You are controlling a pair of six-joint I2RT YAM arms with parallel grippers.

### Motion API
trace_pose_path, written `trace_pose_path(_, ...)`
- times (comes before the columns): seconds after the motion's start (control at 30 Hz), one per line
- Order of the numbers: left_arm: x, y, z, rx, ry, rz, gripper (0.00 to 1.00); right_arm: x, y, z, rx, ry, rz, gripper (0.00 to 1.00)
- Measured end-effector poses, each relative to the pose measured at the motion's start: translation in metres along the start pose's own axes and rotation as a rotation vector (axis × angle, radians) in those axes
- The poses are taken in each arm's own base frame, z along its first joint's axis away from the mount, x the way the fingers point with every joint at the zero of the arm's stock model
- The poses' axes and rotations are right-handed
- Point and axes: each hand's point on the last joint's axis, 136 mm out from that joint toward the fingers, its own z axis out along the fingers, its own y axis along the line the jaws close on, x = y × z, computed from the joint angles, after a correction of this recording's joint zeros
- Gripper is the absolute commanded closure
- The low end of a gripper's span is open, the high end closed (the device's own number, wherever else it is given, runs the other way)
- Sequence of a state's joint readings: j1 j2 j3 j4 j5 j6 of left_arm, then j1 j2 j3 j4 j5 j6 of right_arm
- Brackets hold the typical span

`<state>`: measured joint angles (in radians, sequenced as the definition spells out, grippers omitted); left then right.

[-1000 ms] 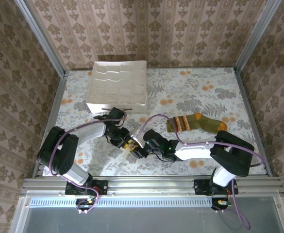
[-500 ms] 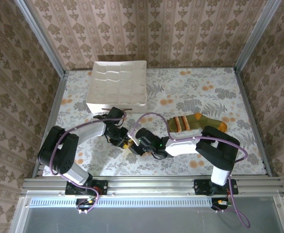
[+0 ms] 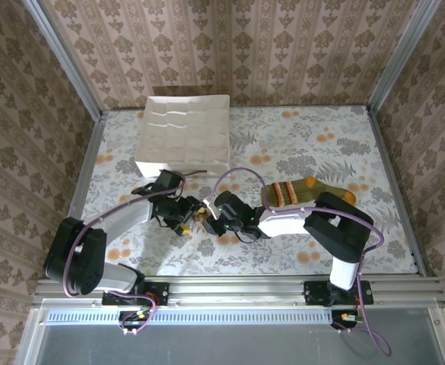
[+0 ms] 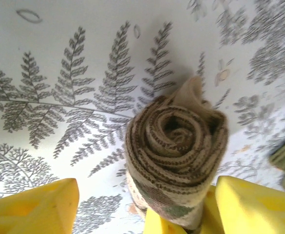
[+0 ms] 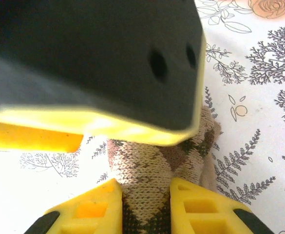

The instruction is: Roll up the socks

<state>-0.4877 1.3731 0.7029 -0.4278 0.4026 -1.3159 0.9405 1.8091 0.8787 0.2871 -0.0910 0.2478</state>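
Observation:
The tan-and-brown argyle sock (image 4: 175, 146) is rolled into a tight spiral cylinder and stands on end on the floral table. My right gripper (image 5: 144, 187) is shut on its patterned side, one yellow finger (image 5: 86, 207) on each flank. My left gripper (image 4: 147, 187) is open around the roll; its right finger (image 4: 259, 202) lies against the roll and its left finger (image 4: 32, 209) stands apart. From above, both grippers (image 3: 182, 222) (image 3: 209, 222) meet at the roll (image 3: 200, 217). The olive green sock (image 3: 307, 192), with orange toe and striped cuff, lies flat to the right.
A white gridded tray (image 3: 180, 163) stands at the back left, just beyond the left arm. The left gripper's black body (image 5: 93, 58) hangs close above the roll in the right wrist view. Patterned walls and aluminium rails enclose the table.
Both grippers and the rolled argyle sock have shifted a little away from the near edge and leftward. The left arm has stretched out. The green sock has not moved.

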Motion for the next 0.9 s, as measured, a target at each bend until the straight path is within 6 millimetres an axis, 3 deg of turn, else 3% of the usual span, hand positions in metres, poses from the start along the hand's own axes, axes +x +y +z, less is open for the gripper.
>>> trace_pose_path(0.23,-0.007,-0.014,0.003,0.082,-0.017,-0.006,0.22,-0.002,-0.01,0.0,-0.099,0.015,0.148,1.0)
trace_pose_path(0.5,-0.013,-0.026,0.019,0.114,-0.012,-0.003,0.22,-0.003,-0.025,0.002,-0.239,0.041,0.376,1.0)
trace_pose_path(0.9,-0.015,-0.028,0.034,0.113,0.0,-0.006,0.35,-0.002,-0.034,0.002,-0.326,0.08,0.57,1.0)
